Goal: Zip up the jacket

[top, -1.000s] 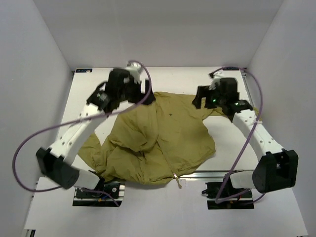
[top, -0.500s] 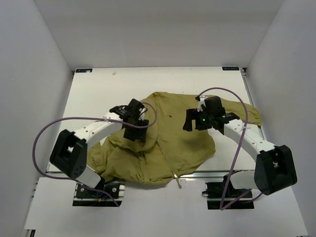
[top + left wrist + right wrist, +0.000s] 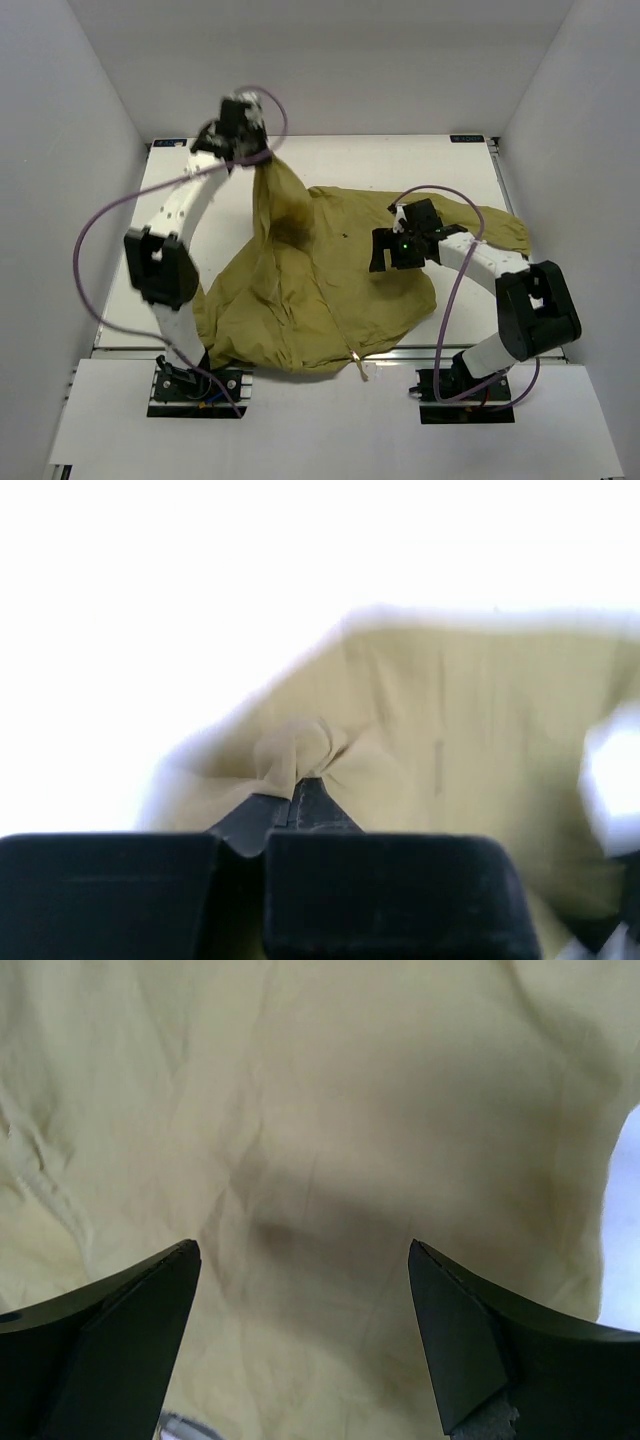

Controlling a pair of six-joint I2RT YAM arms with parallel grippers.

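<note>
Top view: bright, even overhead light; white table (image 3: 380,160) close to glare. Soft dark shadow on jacket (image 3: 330,280) beneath its lifted fold. Left wrist view: background blown out white, cloth edges blurred. Right wrist view: dimmer, right gripper (image 3: 300,1250) shadowing cloth softly.

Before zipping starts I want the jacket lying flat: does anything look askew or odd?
Yes. The jacket is not flat: the left gripper, shut on a pinch of fabric, holds one part up in a peak at the far left; the rest lies wrinkled. The right gripper hangs open above it.
</note>
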